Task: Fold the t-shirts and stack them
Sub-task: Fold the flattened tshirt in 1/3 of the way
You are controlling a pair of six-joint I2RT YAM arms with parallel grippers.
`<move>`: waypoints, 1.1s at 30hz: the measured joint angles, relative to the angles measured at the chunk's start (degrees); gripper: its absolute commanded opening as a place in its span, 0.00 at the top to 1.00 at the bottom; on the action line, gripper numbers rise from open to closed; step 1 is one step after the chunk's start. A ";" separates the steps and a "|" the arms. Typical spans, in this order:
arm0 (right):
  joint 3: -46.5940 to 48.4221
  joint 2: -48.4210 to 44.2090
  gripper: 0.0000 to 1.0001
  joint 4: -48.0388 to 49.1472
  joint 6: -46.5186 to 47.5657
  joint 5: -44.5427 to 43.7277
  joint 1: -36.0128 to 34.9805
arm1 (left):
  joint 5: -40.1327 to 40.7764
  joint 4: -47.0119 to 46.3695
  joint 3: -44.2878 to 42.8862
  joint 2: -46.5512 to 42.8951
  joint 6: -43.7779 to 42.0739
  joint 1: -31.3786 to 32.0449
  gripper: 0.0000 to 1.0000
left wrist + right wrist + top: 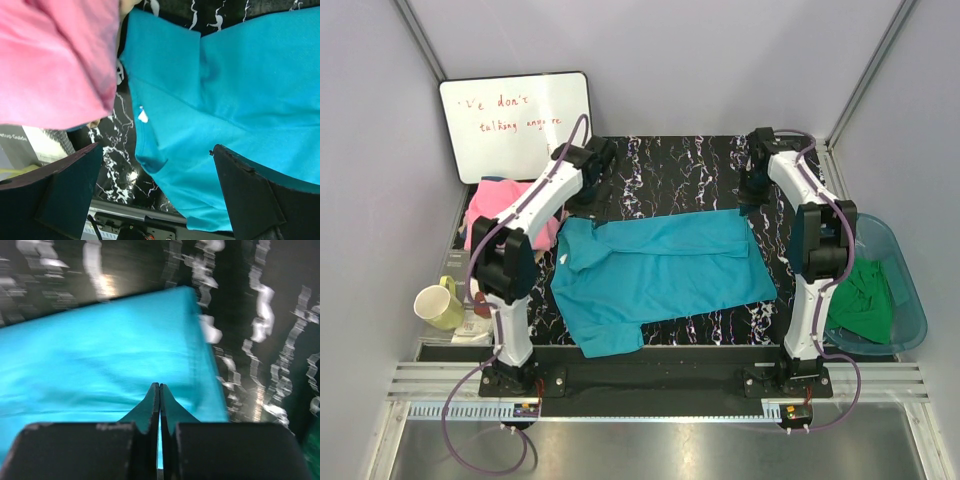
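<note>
A teal-blue t-shirt point(660, 268) lies spread on the black marbled mat, one sleeve at the near left. It also shows in the left wrist view point(235, 90) and, blurred, in the right wrist view point(100, 355). My left gripper point(592, 162) is open and empty, above the mat beyond the shirt's far left corner; its jaws stand wide apart point(160, 200). My right gripper point(753, 192) is just beyond the shirt's far right corner, fingers pressed together point(159, 390) with nothing visibly between them. A pink t-shirt point(505, 212) lies at the left point(50, 60). A green t-shirt point(865, 300) lies in the tub.
A translucent blue tub point(910, 300) stands at the right edge. A whiteboard point(515, 125) leans at the back left. A yellow-green mug point(440, 303) sits at the near left beside the mat. Grey walls close in on three sides.
</note>
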State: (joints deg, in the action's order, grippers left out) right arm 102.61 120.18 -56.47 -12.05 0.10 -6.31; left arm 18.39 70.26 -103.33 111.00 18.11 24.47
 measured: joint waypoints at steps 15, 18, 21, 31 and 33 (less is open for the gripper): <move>6.62 10.73 1.00 0.17 0.44 13.05 -6.84 | -0.83 0.37 -4.66 6.64 -0.52 0.00 0.01; 11.10 14.80 1.00 -2.60 0.44 11.74 -7.10 | -0.83 0.48 -4.66 6.64 -0.50 0.00 0.01; 18.53 18.73 1.00 -5.88 0.57 8.26 -6.93 | -0.83 0.74 -4.66 6.64 -0.46 0.00 0.01; 41.07 30.05 1.00 -13.84 -0.20 -4.22 -4.35 | -0.87 1.55 -5.03 6.64 -0.26 0.00 0.01; 43.43 31.67 1.00 -14.60 -0.20 -4.94 -3.50 | -0.92 1.77 -5.16 6.64 -0.26 0.00 0.01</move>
State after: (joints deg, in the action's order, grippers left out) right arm 146.04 151.85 -71.07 -12.25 -4.84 -9.80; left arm 17.47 72.03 -108.49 117.64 17.85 24.47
